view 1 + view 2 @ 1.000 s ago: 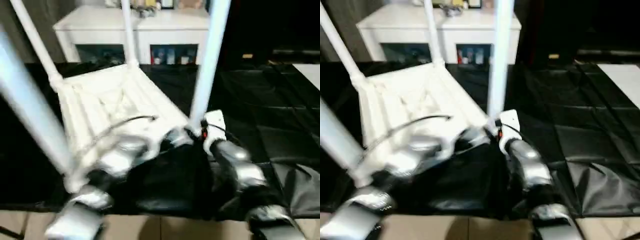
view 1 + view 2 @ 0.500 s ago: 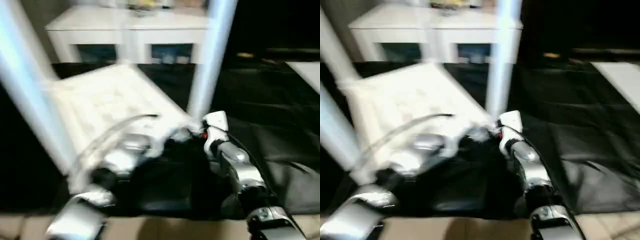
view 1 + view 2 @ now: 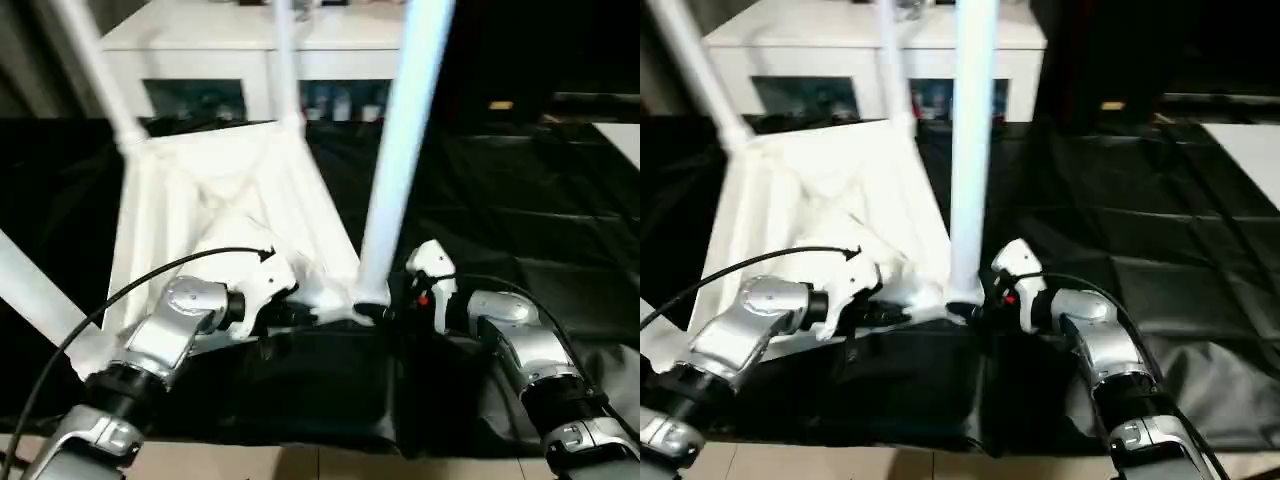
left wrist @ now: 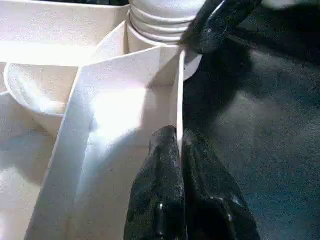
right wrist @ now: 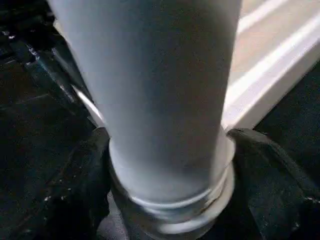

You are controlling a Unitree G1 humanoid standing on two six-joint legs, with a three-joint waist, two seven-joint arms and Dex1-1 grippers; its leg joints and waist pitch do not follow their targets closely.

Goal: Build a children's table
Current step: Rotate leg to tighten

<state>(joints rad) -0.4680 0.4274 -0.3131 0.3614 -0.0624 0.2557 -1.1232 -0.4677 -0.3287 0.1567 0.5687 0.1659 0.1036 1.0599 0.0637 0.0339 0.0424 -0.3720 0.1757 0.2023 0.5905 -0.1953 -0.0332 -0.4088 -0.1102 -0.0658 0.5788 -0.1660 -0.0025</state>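
Your children's table [image 3: 225,215] is lying upside down on the black sheet [image 3: 520,200], its 4 legs pointing up, in front of the white cabinet [image 3: 250,50]; your left gripper [image 4: 179,150] is pinching the top's thin edge wall, fingers closed on it. Your right gripper [image 5: 165,200] is sitting with its fingers spread on either side of the near leg [image 3: 395,160] at its socket; you cannot tell whether they are gripping it.

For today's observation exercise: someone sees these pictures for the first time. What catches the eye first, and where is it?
The upside-down white table top on the black sheet, its legs standing up. The nearest leg rises at the centre, with the right gripper straddling its base. The left gripper is pinched shut on the top's thin edge beside that corner.
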